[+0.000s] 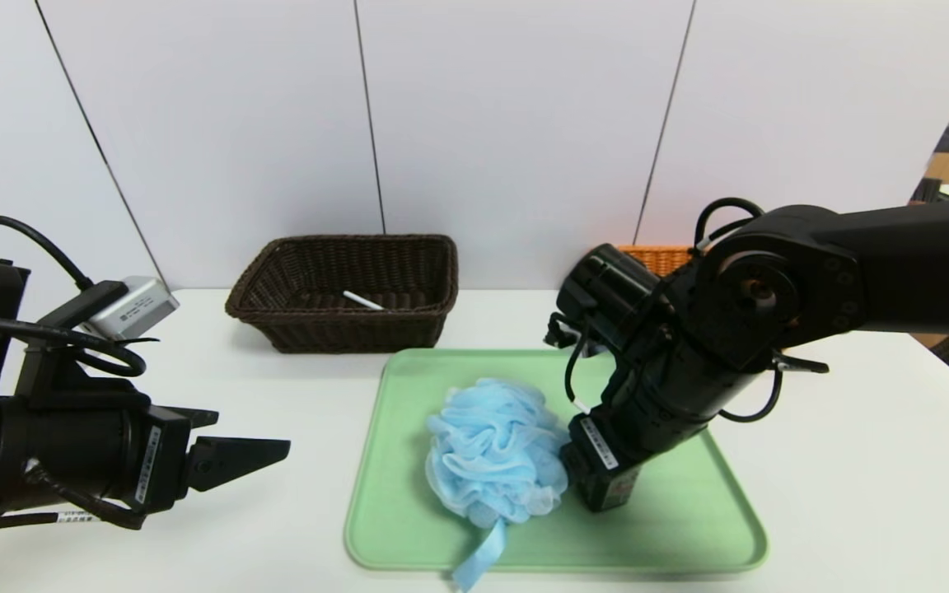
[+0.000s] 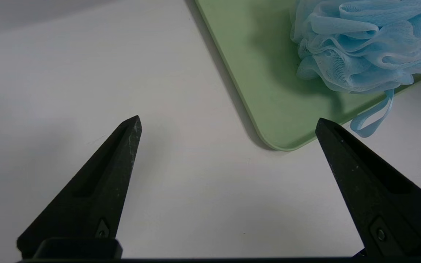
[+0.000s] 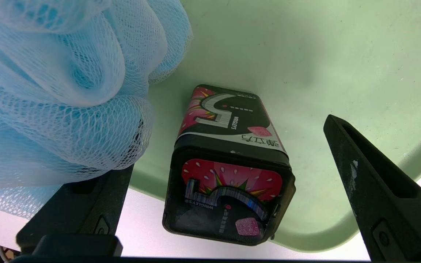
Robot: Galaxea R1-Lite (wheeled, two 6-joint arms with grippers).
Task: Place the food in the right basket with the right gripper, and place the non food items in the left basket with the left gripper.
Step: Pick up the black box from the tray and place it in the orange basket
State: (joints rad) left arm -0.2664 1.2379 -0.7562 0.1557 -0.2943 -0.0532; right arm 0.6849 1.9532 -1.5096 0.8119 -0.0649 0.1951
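- Closest up, saw the gum box (image 3: 228, 164) standing on end on the green tray (image 1: 689, 527), near its front rim, between the wide-open fingers of the right gripper (image 3: 225, 146).
- Noticed one finger tucked under the blue bath puff (image 1: 495, 449), just beside the box.
- Could have pinched the soft net along with the box, then dragged the puff to the right basket (image 1: 660, 257), the wrong home for it.
- Could have knocked the tall box over by closing off-center, or let its smooth sides slip out.
- Saw the left gripper (image 2: 228, 122) hanging over bare table beside the tray, fingers wide, holding nothing, with the left basket (image 1: 359, 333) well apart.
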